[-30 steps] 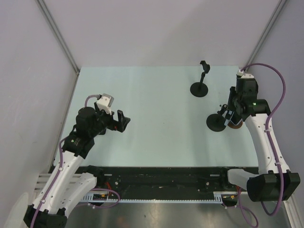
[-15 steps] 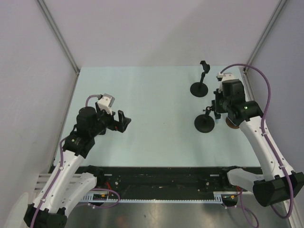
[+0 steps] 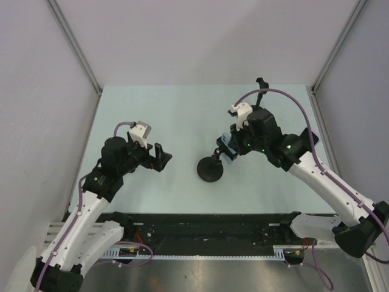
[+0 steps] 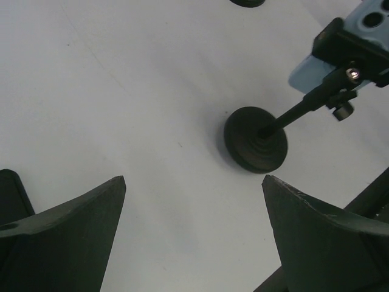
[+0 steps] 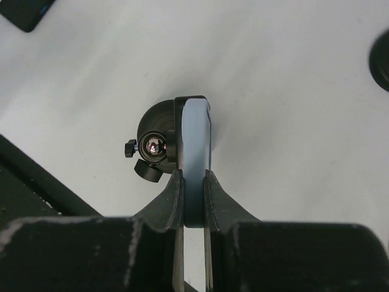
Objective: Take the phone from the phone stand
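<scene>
The right pincer (image 5: pixel 193 204) is closed to a narrow gap on the phone (image 5: pixel 196 137). Its two fingers (image 5: pixel 175 191) press the pale blue slab flat from either side, with the phone's upper end standing out beyond the fingertips. The phone is still in the phone stand (image 5: pixel 152 118) – the black clamp sits against its left face, just ahead of the left fingertip, with a small knob beside it and the round base showing farther out behind the clamp. In the overhead view the base shows against the pale table (image 3: pixel 182 115) just off the tip of the pincer, on the side toward the other arm, and the stem leans up from it to the held phone; whether the base sits flat on the table cannot be told. The left pincer (image 4: pixel 193 177) is spread wide and holds nothing – only bare table shows between its dark fingers. The stand's base and tilted stem lie ahead of it and toward its right finger, well apart from both tips.
</scene>
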Robot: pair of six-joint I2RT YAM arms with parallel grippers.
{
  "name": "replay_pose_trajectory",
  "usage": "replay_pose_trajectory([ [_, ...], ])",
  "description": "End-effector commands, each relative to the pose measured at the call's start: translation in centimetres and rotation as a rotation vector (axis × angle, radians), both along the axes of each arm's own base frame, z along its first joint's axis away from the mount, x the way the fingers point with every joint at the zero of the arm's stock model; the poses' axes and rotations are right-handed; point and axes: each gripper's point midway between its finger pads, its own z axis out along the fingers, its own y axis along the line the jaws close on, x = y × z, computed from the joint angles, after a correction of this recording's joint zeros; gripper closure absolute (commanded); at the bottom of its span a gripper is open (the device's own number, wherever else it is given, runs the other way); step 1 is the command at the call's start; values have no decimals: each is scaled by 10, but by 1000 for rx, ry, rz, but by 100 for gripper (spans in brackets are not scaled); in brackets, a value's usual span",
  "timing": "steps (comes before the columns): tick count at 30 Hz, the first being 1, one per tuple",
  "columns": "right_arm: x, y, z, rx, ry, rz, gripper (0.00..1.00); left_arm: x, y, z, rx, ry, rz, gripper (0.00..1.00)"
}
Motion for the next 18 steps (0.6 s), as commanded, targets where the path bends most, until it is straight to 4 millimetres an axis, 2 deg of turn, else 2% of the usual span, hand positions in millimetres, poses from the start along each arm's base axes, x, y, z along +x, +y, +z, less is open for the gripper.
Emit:
replay_pose_trajectory([
  [1, 14, 55, 57, 152, -212, 99, 100, -10, -29, 23, -83, -25, -84, 0],
  [2, 13, 59, 55, 149, -209, 112, 100, -10, -32, 25, -105, -8, -58, 0],
  [4, 8, 73, 49, 161, -211, 144, 100, -19, -55, 34, -131, -34, -93, 0],
  [6, 3, 80, 41, 174, -194, 167, 100, -15, -59, 35, -125, -65, -49, 0],
  [7, 2, 83, 41, 185, -196, 174, 100, -18, -72, 34, -130, -81, -76, 0],
  [9, -1, 88, 34, 187, -178, 196, 100, -16, -82, 38, -148, -115, -88, 0],
  [10, -5, 92, 34, 191, -179, 211, 100, -14, -88, 30, -135, -109, -85, 0],
  [12, -8, 96, 32, 187, -184, 224, 100, -16, -102, 32, -145, -140, -108, 0],
  [13, -11, 100, 30, 183, -186, 239, 100, -15, -107, 21, -115, -134, -118, 0],
  [15, -15, 105, 30, 182, -195, 251, 100, -17, -120, 27, -144, -184, -150, 0],
  [16, -16, 106, 30, 178, -197, 258, 100, -18, -124, 19, -129, -183, -162, 0],
  [18, -20, 111, 29, 170, -205, 273, 100, -20, -132, 19, -127, -210, -184, 1],
])
